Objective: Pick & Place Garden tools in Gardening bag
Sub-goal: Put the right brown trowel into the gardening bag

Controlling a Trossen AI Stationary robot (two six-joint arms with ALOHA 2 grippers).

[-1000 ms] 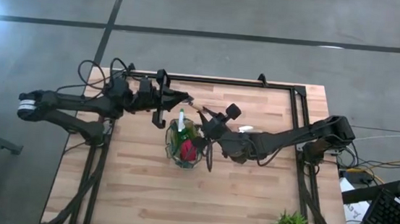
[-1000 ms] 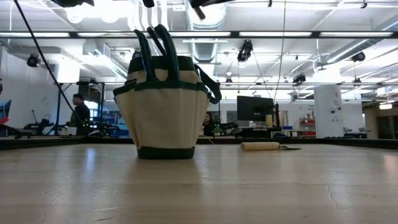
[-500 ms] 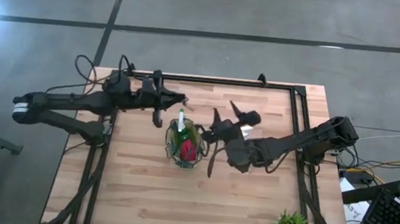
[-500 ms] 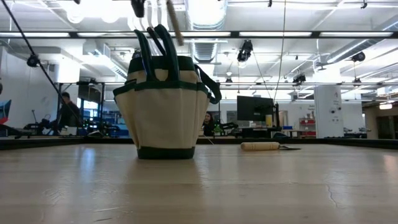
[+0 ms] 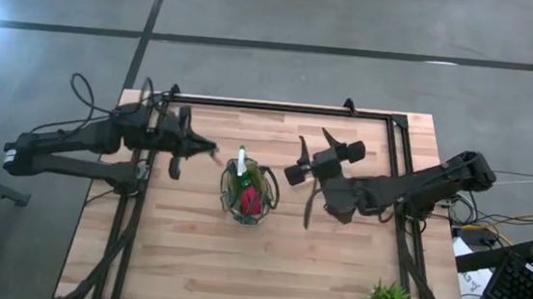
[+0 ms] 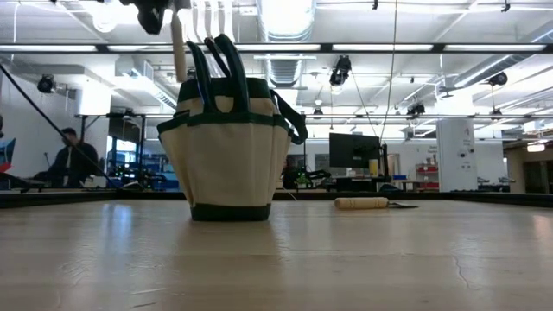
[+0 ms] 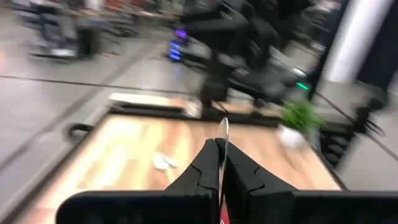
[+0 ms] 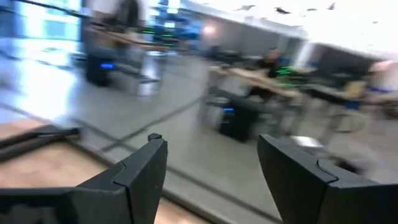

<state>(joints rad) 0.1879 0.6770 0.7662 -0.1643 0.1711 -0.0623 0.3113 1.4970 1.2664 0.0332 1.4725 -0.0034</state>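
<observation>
The left gripper [image 5: 203, 151] is clamped on a thin pale tool [image 7: 224, 130], seen edge-on between its fingers in the left wrist view. In the low view the tool hangs above rim height, close to the loop handles [image 6: 218, 60] of the bag [image 5: 248, 194]. From above, though, the gripper is beside the bag and not over its opening. If the tool were let go here, it would probably land on the table [image 5: 334, 262] or glance off the rim. The grip appears to be taken on a narrow edge, so the tool could pivot or slip during a quick move. The bag already holds a green-and-white fork [image 5: 241, 159] and a red piece [image 5: 250, 202], both standing up. A descending tool could catch on them or on the handles, and the soft bag could be pushed over or dragged. The right gripper [image 5: 319, 154] is spread wide and holds nothing, hovering near the bag on its other side. A collision is conceivable if both arms are brought over the opening together. A wooden-handled tool [image 6: 363, 203] lies on the table beyond the bag and has yet to be collected. Its low, flat position could cause a missed grasp.
</observation>
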